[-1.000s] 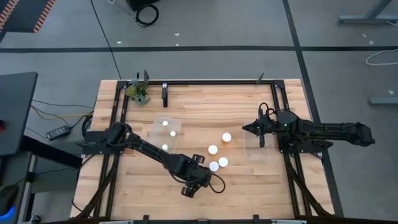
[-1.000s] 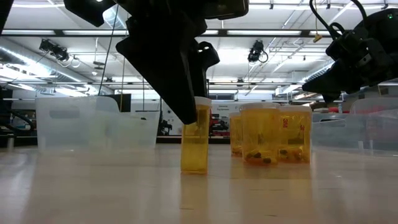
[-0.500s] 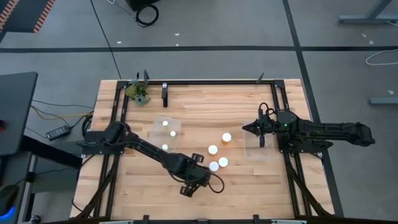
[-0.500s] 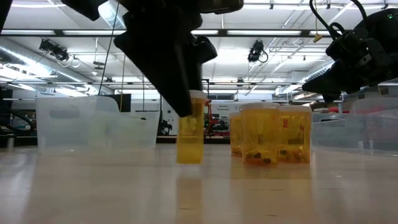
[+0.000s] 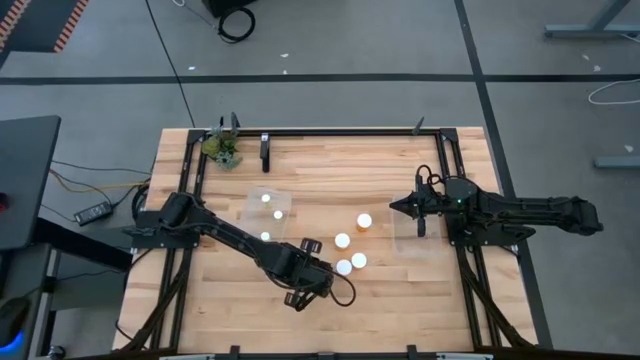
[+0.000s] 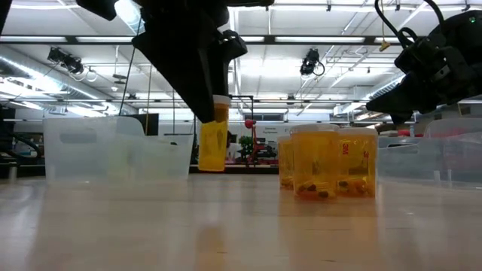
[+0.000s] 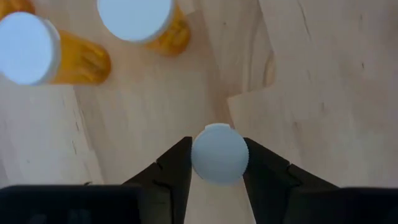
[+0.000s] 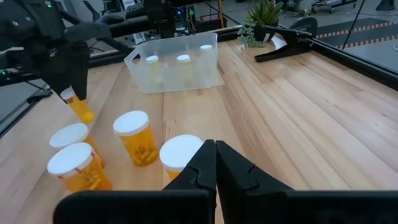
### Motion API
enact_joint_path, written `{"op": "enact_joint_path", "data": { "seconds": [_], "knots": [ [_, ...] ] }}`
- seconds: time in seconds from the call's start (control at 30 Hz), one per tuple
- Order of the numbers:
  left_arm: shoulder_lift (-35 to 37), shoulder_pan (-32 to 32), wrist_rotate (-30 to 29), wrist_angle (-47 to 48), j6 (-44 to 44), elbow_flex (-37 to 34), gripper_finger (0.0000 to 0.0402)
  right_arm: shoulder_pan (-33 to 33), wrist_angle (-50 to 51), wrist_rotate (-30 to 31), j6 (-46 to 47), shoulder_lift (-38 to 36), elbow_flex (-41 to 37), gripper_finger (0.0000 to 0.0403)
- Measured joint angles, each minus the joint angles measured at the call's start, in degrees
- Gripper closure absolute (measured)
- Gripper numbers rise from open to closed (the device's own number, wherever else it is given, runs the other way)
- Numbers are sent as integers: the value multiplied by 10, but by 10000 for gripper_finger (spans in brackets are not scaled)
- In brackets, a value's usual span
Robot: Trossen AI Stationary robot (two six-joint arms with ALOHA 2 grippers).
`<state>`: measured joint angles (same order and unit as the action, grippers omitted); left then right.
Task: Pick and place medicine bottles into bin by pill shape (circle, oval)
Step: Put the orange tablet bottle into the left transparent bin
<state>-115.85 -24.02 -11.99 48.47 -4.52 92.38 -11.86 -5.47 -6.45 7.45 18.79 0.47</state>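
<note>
My left gripper (image 5: 300, 292) is shut on a narrow amber medicine bottle (image 6: 212, 139) with a white cap, held above the table near its front middle. Several more white-capped bottles (image 5: 350, 250) stand upright on the wood to its right; they also show in the low view (image 6: 325, 162). Three bottles stand in a clear bin (image 5: 268, 208) at the left. My right gripper (image 5: 393, 207) is shut and empty, hovering by a second clear bin (image 5: 415, 238) at the right. My left gripper pinches the bottle's top between its two fingers, one on each side of the white cap (image 7: 198, 155). The fingers (image 6: 197, 90) come from above, slanting down. The bottle hangs upright below them, lifted clear of the table.
A green plant clump (image 5: 222, 150) and a black clamp (image 5: 265, 152) sit at the far left. A dark frame rail (image 5: 340, 131) runs along the table's edges. Bottles stand on the wood between the two bins.
My left gripper has risen and gone toward the table's far-left, after closing on the narrow bottle. The bottle, which stood on the wood a second ago, is lifted clear and still upright.
</note>
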Motion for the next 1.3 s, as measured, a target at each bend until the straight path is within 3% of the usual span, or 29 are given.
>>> {"op": "enact_joint_path", "data": {
  "seconds": [0.37, 0.7, 1.3],
  "knots": [
    [0, -6, -16, 10, -8, -1, 268, 0, 2, 0, 0, 0, 0, 393],
    [19, -3, -21, -21, -23, -68, 269, 0, 2, 0, 0, 0, 0, 393],
    [206, 30, -113, -14, -64, -201, 271, 0, 2, 0, 0, 0, 0, 393]
  ]
}}
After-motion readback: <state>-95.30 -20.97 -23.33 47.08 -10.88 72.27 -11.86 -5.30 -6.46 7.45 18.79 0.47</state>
